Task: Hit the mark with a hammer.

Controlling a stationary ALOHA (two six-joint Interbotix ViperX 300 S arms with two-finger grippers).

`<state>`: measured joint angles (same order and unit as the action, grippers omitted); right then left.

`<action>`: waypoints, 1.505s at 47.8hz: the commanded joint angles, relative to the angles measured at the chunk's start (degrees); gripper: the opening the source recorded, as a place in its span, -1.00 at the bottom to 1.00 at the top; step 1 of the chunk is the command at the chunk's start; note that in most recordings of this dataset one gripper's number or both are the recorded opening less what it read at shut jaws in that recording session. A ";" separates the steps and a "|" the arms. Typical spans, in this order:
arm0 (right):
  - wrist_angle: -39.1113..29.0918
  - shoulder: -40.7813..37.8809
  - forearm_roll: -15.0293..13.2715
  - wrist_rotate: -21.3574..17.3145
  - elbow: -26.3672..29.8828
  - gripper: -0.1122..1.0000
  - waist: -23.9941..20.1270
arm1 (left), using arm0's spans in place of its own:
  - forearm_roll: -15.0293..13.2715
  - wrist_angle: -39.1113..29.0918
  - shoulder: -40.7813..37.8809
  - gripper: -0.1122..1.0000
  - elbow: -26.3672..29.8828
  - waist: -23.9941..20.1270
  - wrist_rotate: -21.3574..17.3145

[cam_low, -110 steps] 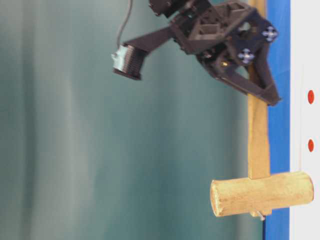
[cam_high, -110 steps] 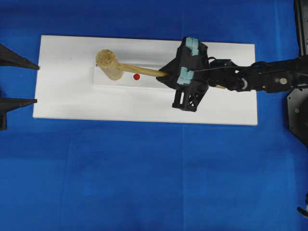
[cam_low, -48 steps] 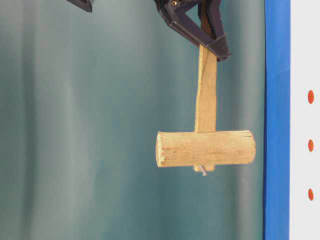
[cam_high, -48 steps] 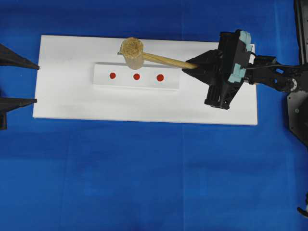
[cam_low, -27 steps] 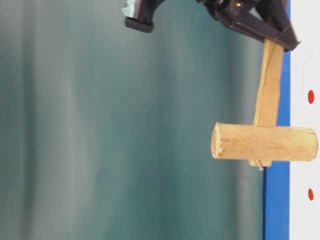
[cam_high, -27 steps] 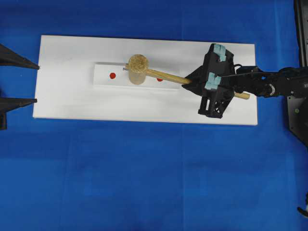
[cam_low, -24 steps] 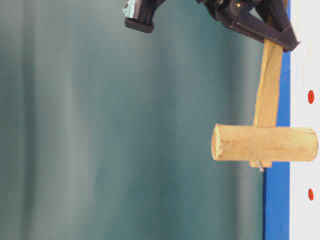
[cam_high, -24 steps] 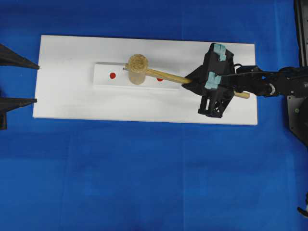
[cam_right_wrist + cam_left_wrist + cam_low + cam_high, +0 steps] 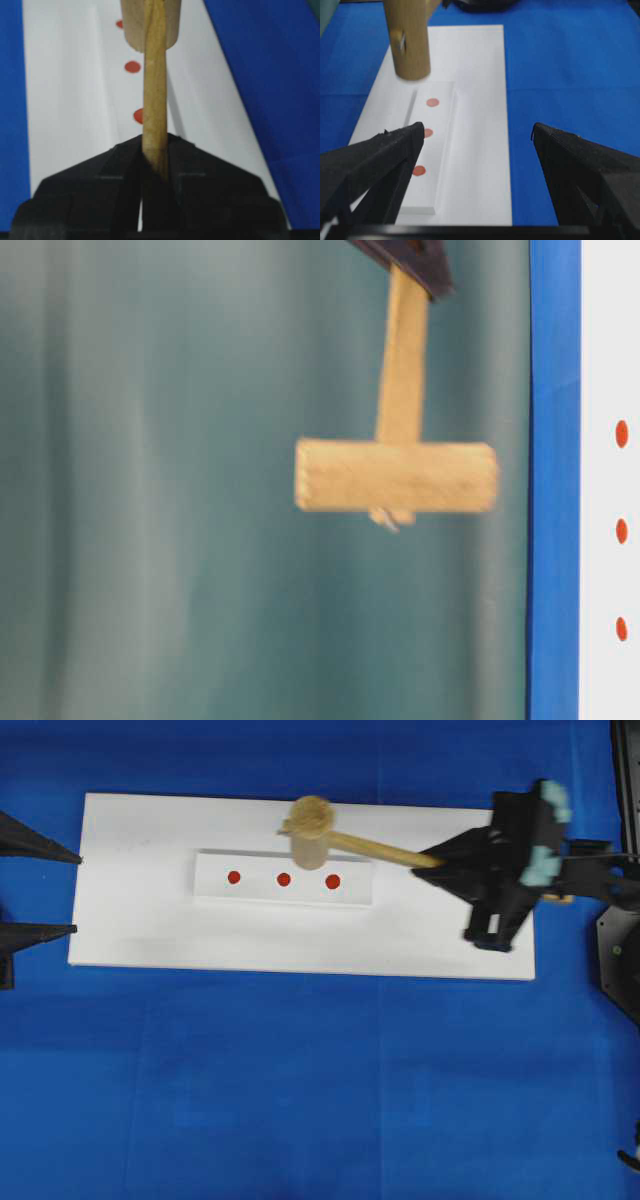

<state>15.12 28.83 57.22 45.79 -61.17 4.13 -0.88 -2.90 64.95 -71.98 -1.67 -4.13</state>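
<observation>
While the hammer (image 9: 330, 835) is up in the air, the overhead view shows its head over the far edge of the raised white strip (image 9: 210, 888), beyond the third of three red marks (image 9: 333, 881), with the right arm's fingers (image 9: 440, 862) clenched on the handle well back from the head. The left arm's fingers (image 9: 40, 885) sit released at the left end of the white board (image 9: 140, 930), away from the work. A swing from here could land off the mark, since the head is not lined up squarely over any dot.

At table level, the hammer (image 9: 397, 475) hangs clear of the white board (image 9: 610, 340), blurred, so any drop comes with speed; a hard blow could bounce and shift the strip.

In the left wrist view, the hammer head (image 9: 410, 45) hovers past the far red mark (image 9: 432, 102), beyond that arm's parted fingers (image 9: 400, 145).

In the right wrist view, the fingers (image 9: 155, 165) pinch only the slim handle (image 9: 155, 80). With so narrow a hold far from the heavy head, I judge the handle could twist or slip on impact.
</observation>
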 commanded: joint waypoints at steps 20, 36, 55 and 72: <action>0.09 3.34 -0.18 0.18 -1.67 -0.75 -0.09 | -0.09 0.35 -0.62 0.77 0.62 -0.18 -0.09; -1.58 -10.28 3.96 -0.88 -3.08 -0.75 -0.09 | -0.09 0.35 -0.70 0.77 0.62 -0.18 -0.09; -2.46 -6.50 3.87 -0.35 -2.64 -0.75 -0.09 | 0.00 0.26 -0.70 0.77 0.62 -0.09 0.00; -1.32 8.88 0.88 0.70 -1.76 -0.75 -0.09 | -0.09 0.35 -0.79 0.77 0.53 -0.09 -0.09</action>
<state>13.18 34.89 58.80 46.23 -64.60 4.13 -0.88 -2.99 64.95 -71.98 -1.67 -4.13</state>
